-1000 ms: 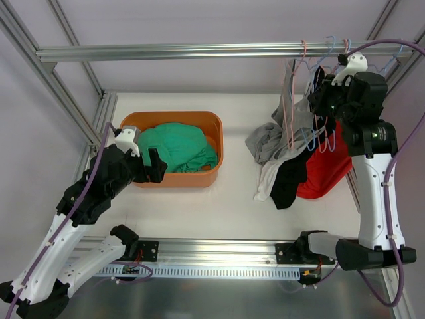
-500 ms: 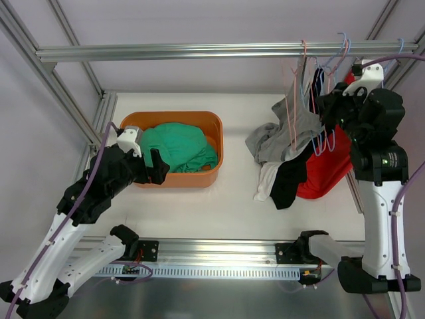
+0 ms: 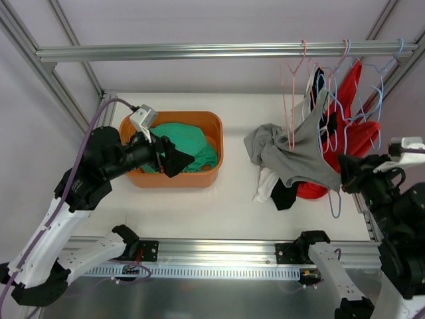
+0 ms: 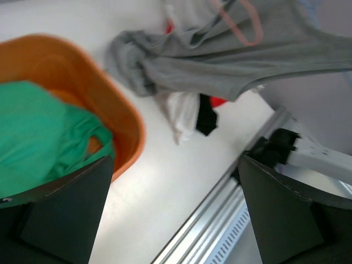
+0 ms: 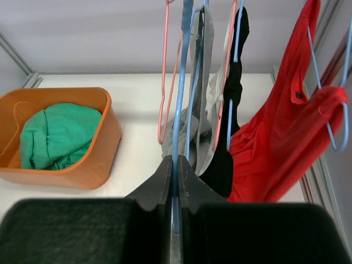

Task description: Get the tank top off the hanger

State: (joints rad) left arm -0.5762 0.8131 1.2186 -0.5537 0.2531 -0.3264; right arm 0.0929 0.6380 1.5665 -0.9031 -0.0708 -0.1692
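Grey tank top (image 3: 300, 158); red shirt (image 3: 356, 133); orange bin (image 3: 199, 178); green cloth (image 3: 191, 143).

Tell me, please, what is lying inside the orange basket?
A crumpled green garment lies in the orange basket. The fabric covers most of the floor, so whether anything sits beneath it cannot be seen.

My right claw (image 5: 175, 165), pinched on the blue hanger (image 5: 180, 88), has drawn back well away from the rail (image 3: 199, 50), and the grey tank top (image 3: 302, 156) has stretched out after it. My left claw (image 3: 174, 157) has lifted, fingers spread, slightly nearer that rail.
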